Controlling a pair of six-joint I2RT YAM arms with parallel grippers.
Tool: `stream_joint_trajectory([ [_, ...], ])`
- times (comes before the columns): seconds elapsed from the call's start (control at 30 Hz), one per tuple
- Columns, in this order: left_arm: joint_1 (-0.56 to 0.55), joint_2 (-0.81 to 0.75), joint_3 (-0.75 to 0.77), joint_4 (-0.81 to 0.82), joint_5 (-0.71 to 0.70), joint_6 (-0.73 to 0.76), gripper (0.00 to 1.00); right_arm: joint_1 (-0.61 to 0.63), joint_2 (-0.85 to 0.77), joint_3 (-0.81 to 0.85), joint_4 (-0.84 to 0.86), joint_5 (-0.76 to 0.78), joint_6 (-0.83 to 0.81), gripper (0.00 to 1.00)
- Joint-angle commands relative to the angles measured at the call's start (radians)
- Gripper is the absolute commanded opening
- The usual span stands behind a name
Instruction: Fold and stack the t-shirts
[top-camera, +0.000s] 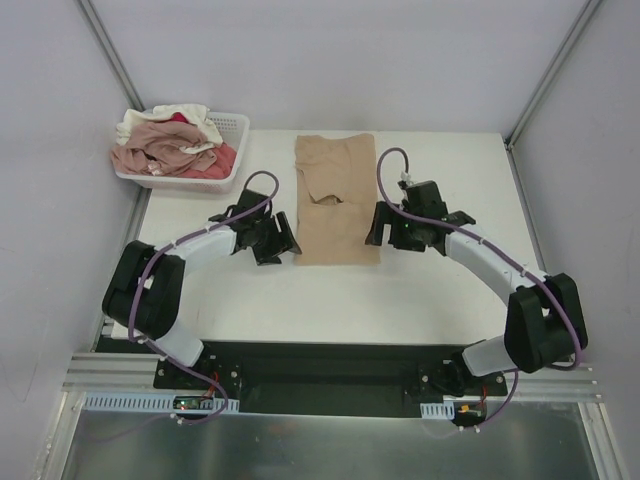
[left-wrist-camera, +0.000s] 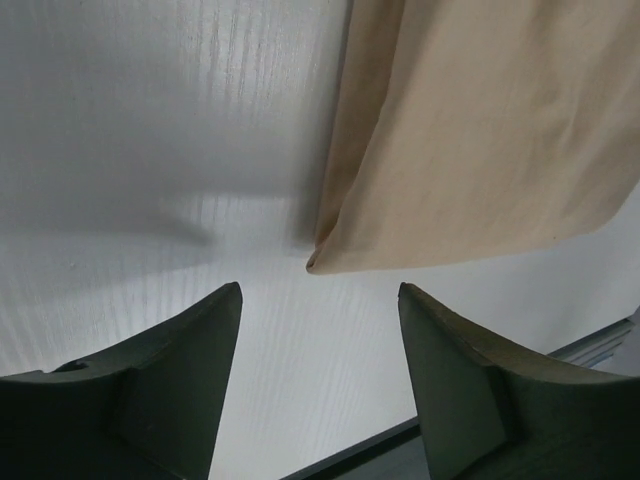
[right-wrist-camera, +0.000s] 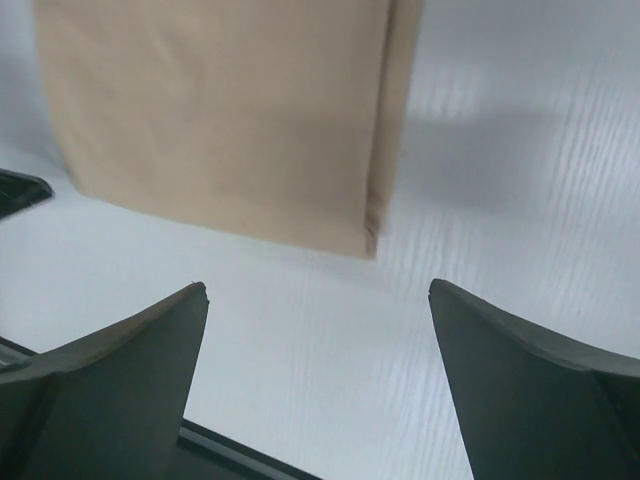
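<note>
A tan-beige t-shirt (top-camera: 336, 200) lies on the white table, folded lengthwise into a long strip, with a small wrinkle near its middle. My left gripper (top-camera: 277, 239) is open and empty just left of the strip's near left corner (left-wrist-camera: 318, 262). My right gripper (top-camera: 385, 226) is open and empty just right of the near right corner (right-wrist-camera: 368, 240). Neither touches the cloth. Pink, cream and red t-shirts (top-camera: 168, 145) are heaped in the basket at the far left.
The white lattice basket (top-camera: 233, 128) stands at the table's far left corner. Grey walls enclose the table on three sides. The table's dark near edge (right-wrist-camera: 230, 450) shows below the right fingers.
</note>
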Motion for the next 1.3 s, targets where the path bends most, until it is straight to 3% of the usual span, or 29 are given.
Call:
stream_joint_trajectory([
  [0.0, -0.011, 0.066, 0.053, 0.024, 0.039, 0.01, 0.63, -0.002, -0.034, -0.113, 0.042, 0.001, 0.051, 0.97],
  [0.13, -0.016, 0.129, 0.057, 0.051, 0.047, -0.005, 0.6, -0.008, -0.014, -0.131, 0.059, 0.004, 0.064, 0.98],
  [0.23, -0.016, 0.166, 0.068, 0.062, 0.062, -0.011, 0.48, -0.008, 0.023, -0.119, 0.076, -0.007, 0.074, 0.99],
  [0.37, -0.031, 0.195, 0.074, 0.073, 0.078, -0.011, 0.31, -0.006, 0.081, -0.119, 0.103, -0.022, 0.105, 0.9],
  [0.5, -0.045, 0.21, 0.067, 0.078, 0.071, -0.016, 0.01, -0.009, 0.127, -0.124, 0.125, -0.025, 0.128, 0.8],
  [0.8, -0.046, 0.213, 0.061, 0.081, 0.038, -0.01, 0.0, -0.037, 0.257, -0.081, 0.197, -0.091, 0.145, 0.44],
  [0.93, -0.046, 0.196, 0.041, 0.081, 0.044, -0.011, 0.0, -0.037, 0.239, -0.108, 0.203, -0.111, 0.133, 0.0],
  [1.13, -0.092, 0.01, -0.106, 0.082, 0.026, -0.04, 0.0, -0.013, 0.097, -0.252, 0.18, -0.208, 0.128, 0.01],
  [1.27, -0.198, -0.173, -0.257, 0.053, -0.036, -0.119, 0.0, 0.062, -0.054, -0.364, 0.078, -0.183, 0.14, 0.01],
])
